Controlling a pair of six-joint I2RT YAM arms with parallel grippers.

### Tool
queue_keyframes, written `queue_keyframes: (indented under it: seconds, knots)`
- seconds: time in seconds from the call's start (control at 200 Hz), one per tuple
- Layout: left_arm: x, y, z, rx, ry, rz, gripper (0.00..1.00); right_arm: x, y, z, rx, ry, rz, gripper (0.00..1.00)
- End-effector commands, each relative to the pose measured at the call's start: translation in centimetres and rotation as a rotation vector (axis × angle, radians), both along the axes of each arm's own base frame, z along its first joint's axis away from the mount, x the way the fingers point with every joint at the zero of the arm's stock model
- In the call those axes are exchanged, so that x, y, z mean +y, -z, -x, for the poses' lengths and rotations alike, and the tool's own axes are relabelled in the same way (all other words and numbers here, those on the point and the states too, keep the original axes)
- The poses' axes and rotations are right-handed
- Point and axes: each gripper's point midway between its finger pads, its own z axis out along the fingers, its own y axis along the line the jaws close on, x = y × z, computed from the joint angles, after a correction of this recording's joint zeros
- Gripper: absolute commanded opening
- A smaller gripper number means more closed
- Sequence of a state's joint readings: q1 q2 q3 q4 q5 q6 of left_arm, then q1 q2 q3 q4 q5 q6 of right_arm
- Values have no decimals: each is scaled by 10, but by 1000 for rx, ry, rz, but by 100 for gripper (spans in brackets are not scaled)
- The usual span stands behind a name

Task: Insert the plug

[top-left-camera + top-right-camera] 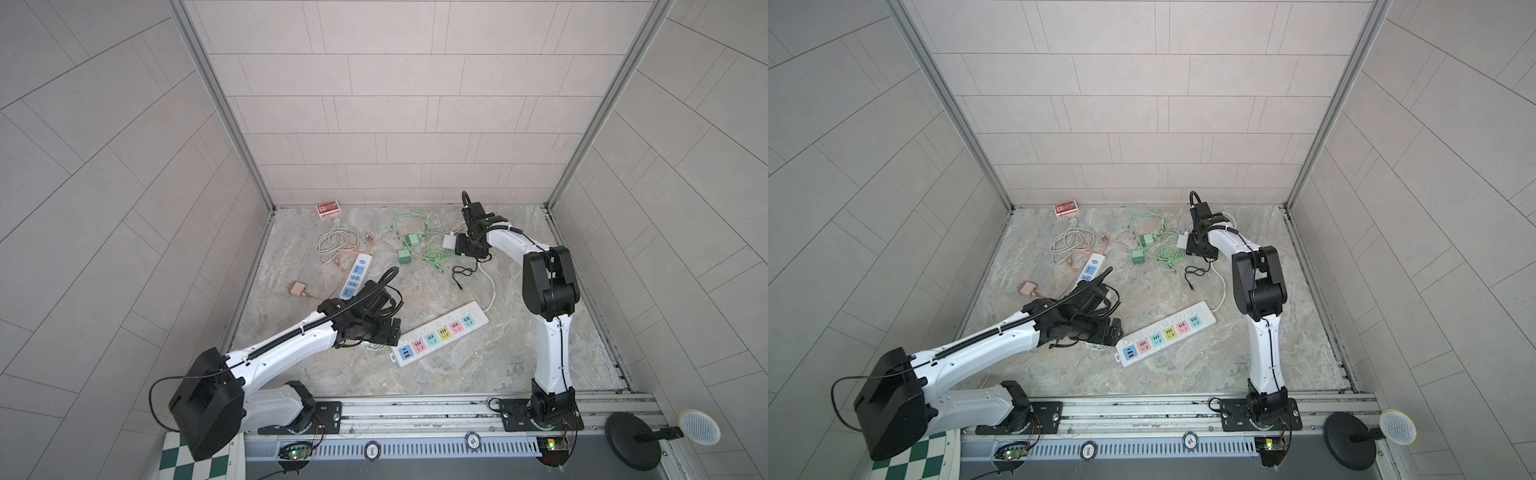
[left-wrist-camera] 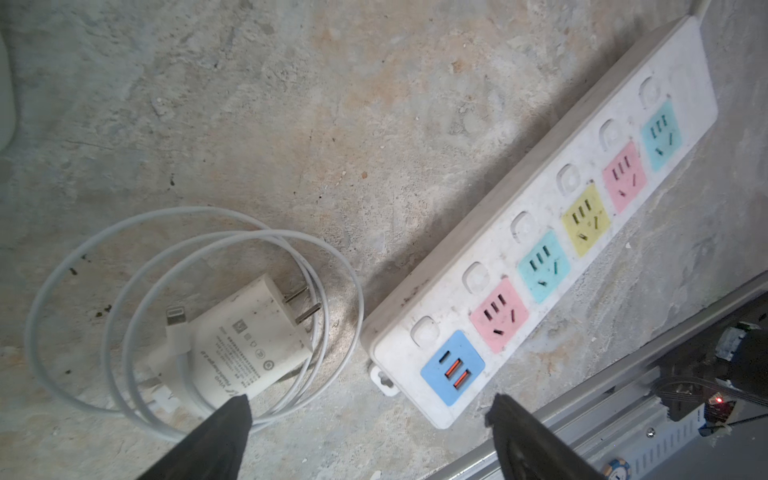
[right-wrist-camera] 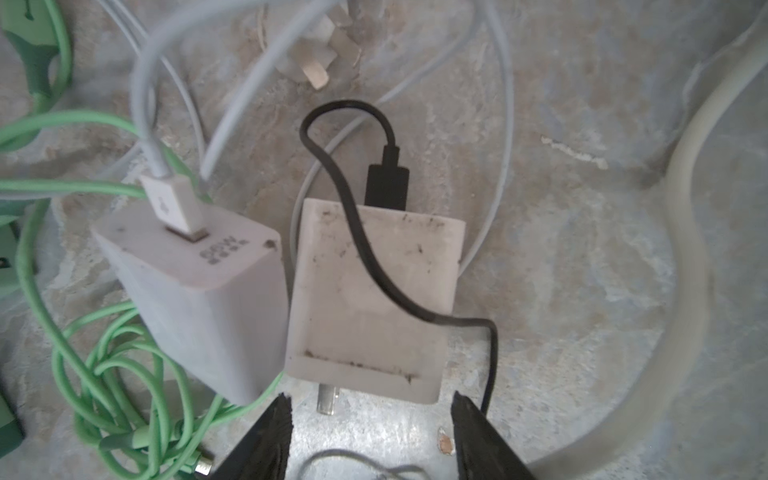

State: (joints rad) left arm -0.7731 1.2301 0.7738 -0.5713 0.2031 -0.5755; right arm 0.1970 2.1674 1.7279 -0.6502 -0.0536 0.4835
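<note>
Jaws of your left gripper (image 2: pixel 372 409) stand wide apart, empty, hovering between a coiled white charger (image 2: pixel 249 336) and the power strip (image 2: pixel 540 203), probably placed to steady the strip. Further right, your right gripper (image 3: pixel 370 405) straddles the prong end of the plug (image 3: pixel 332 316) carrying the black lead (image 3: pixel 361 249). Its fingers are apart, clamping nothing, and lined up to pinch the flat sides. That plug lies flat on the table (image 3: pixel 582 249), well apart from the strip, just beside a grey charger (image 3: pixel 199 282).
</note>
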Motion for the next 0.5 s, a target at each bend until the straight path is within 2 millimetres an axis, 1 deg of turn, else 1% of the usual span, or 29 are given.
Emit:
queue_keyframes:
  seconds: [0.0, 0.165, 0.265, 0.39, 0.495]
  knots:
    - [-2, 7, 4, 16, 33, -5, 96, -11, -5, -3, 5, 40, 49, 63]
    - [-2, 12, 4, 21, 38, -21, 96, -17, -3, -10, 2, 65, 35, 63]
    - [-2, 11, 2, 13, 38, -23, 96, -12, 2, -14, 17, 62, -23, 64]
    - [-1, 10, 1, 8, 38, -32, 96, -10, 8, -19, 26, 60, -24, 64]
    - [0, 9, 0, 3, 37, -35, 96, -13, 12, -20, 36, 61, -6, 64]
